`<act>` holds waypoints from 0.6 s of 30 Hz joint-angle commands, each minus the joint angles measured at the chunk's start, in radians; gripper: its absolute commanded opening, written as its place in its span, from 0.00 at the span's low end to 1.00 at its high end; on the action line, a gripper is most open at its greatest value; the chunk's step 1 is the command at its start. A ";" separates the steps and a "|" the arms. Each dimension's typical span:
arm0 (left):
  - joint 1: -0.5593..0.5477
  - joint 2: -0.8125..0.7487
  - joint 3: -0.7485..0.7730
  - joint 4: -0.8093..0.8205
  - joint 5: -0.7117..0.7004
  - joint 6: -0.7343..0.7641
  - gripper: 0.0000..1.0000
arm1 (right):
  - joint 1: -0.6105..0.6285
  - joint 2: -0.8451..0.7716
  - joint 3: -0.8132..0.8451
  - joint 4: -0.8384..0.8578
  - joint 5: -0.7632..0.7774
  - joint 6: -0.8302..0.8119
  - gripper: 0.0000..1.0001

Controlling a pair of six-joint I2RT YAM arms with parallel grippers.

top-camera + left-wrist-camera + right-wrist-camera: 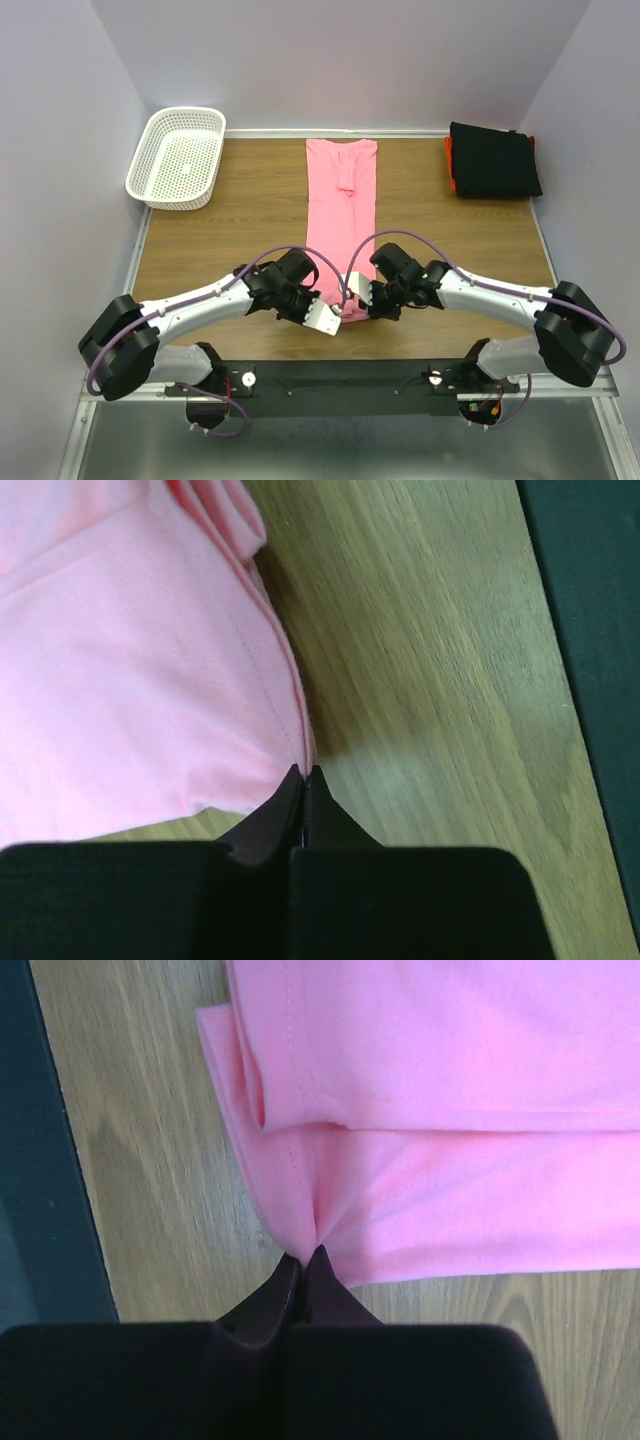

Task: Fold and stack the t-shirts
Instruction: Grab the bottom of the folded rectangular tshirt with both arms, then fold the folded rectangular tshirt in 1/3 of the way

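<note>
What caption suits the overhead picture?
Left claw and right claw pinch near corners of the pink shirt; white basket and folded dark clothes sit behind.

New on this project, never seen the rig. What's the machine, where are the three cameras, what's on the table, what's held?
Two robot arms are bolted at the table's near edge. The top picture comes from a fixed camera above and behind them. The other two come from a camera on each wrist.

On the wooden table lie three things:
- a pink t-shirt, folded into a long strip
- a white basket at the far left
- a folded black garment over something orange at the far right

The left fingers and right fingers are both shut, each pinching the shirt's near edge.
</note>
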 commanded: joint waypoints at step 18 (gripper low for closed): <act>0.304 0.210 0.371 -0.038 0.053 0.138 0.00 | -0.259 0.157 0.359 -0.083 -0.003 -0.120 0.00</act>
